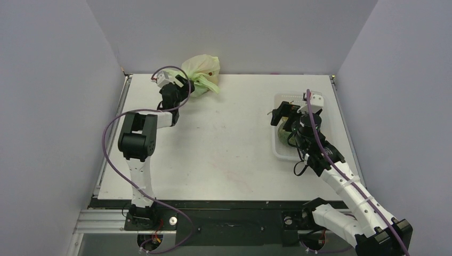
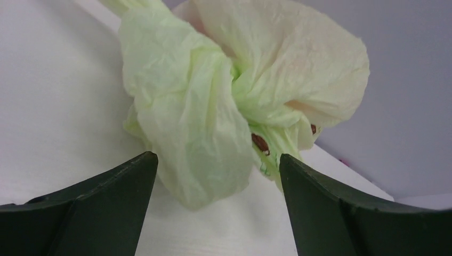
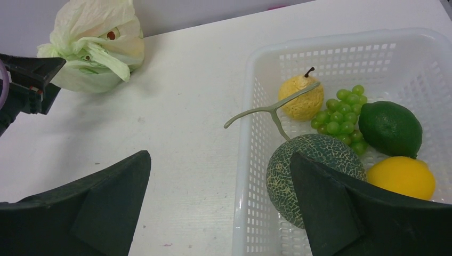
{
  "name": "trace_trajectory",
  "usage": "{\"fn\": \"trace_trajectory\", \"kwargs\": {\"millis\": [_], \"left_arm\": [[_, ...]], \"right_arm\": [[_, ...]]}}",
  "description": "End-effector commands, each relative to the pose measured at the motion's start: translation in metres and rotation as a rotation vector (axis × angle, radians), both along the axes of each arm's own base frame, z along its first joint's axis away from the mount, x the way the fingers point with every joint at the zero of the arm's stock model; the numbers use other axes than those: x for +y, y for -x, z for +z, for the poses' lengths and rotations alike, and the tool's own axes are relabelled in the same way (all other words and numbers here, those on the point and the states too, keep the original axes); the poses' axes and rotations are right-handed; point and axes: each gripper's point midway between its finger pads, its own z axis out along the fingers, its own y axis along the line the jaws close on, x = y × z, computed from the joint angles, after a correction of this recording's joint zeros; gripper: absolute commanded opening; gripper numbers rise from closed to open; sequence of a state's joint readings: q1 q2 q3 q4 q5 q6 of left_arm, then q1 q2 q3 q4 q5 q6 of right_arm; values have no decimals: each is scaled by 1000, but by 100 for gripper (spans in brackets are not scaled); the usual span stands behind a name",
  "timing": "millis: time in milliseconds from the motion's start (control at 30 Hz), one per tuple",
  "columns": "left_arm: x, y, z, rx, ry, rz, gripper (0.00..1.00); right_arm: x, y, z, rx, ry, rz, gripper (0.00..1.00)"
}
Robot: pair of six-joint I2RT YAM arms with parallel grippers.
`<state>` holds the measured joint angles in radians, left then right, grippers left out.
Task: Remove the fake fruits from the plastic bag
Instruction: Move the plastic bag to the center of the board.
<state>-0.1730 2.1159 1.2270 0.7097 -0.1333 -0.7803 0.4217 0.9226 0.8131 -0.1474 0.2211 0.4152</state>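
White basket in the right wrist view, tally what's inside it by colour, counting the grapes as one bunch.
In the white basket:
Green: 3 (melon, bunch of grapes, lime)
Yellow: 2 (pear, lemon)
Total: 5

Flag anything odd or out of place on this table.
The plastic bag sits at the far edge of the table with its neck bunched tightly shut, so no opening shows. In the white mesh basket, the melon pokes its long stem over the rim. Nothing looks spilled or damaged.
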Motion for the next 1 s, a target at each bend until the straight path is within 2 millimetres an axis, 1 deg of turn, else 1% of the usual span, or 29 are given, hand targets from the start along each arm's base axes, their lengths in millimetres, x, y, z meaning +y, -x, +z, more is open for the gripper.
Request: {"fn": "trace_trajectory", "kwargs": {"millis": [0,33,67,100,133,167,200,233,267,300,333,367,400,433,467,500,533,567,600,633,667,700,733,767,800,867,900,933,967], "left_arm": [[1,-33,15,-35,10,34,80],[1,-45,29,-33,1,38,77],[2,-48,10,18,-20,36,72],[0,-55,13,44,-35,14,69],[-3,-66,20,34,-39,-6,56],[-5,-66,12,73,-57,-47,48],[-7,-71,16,66,-62,-64,26],[-9,-69,12,85,-88,-90,17],[-10,-67,17,85,-102,-99,5],[-12,-61,27,83,-139,-114,0],[-12,-53,21,105,-163,-121,0],[-13,-44,39,90,-195,-118,0],[-12,-31,26,131,-215,-117,0],[-11,-19,48,118,-240,-101,0],[-6,-2,30,174,-264,-80,0],[-11,15,50,168,-276,-82,0],[-8,34,33,219,-298,-72,0],[-17,52,51,207,-302,-86,0],[-15,76,29,274,-321,-92,0],[-26,94,46,249,-315,-114,0],[-26,119,23,325,-336,-135,0],[-37,138,34,317,-335,-167,0],[-43,168,11,397,-361,-208,0],[-45,184,24,385,-344,-216,0],[-49,214,3,455,-367,-255,0],[-53,256,5,477,-359,-292,0],[-52,274,11,464,-328,-293,0],[-57,293,11,482,-310,-313,0],[-55,310,17,457,-286,-321,0]], "right_arm": [[-2,-2,29,-69,-13,-22,100],[0,-2,31,-71,-16,-18,100],[0,-3,31,-70,-17,-15,99],[3,-3,33,-72,-18,-8,99],[4,-3,33,-73,-16,-4,99],[5,-2,34,-74,-16,3,99],[6,-3,33,-72,-14,2,99],[6,-3,32,-68,-12,3,99],[5,-4,32,-67,-13,-5,99],[5,-5,31,-64,-13,-8,99],[5,-6,29,-59,-17,-14,99],[5,-6,28,-54,-22,-17,99],[6,-8,26,-47,-36,-24,99],[7,-9,25,-42,-46,-29,99],[8,-11,23,-30,-65,-38,100],[9,-13,21,-23,-74,-41,100],[16,-14,18,-5,-78,0,100],[23,-14,16,6,-72,46,100],[40,-12,14,14,-64,163,100],[49,-10,12,14,-66,219,100],[62,-6,9,8,-76,301,100],[66,-6,6,8,-79,327,100],[72,-5,1,15,-81,361,100],[76,-5,-2,20,-82,378,100],[82,-6,-8,34,-86,407,100],[96,-5,-16,62,-91,467,100],[102,-6,-23,81,-82,493,100],[113,-2,-20,80,-82,535,100],[123,0,-22,85,-61,573,100]]}}
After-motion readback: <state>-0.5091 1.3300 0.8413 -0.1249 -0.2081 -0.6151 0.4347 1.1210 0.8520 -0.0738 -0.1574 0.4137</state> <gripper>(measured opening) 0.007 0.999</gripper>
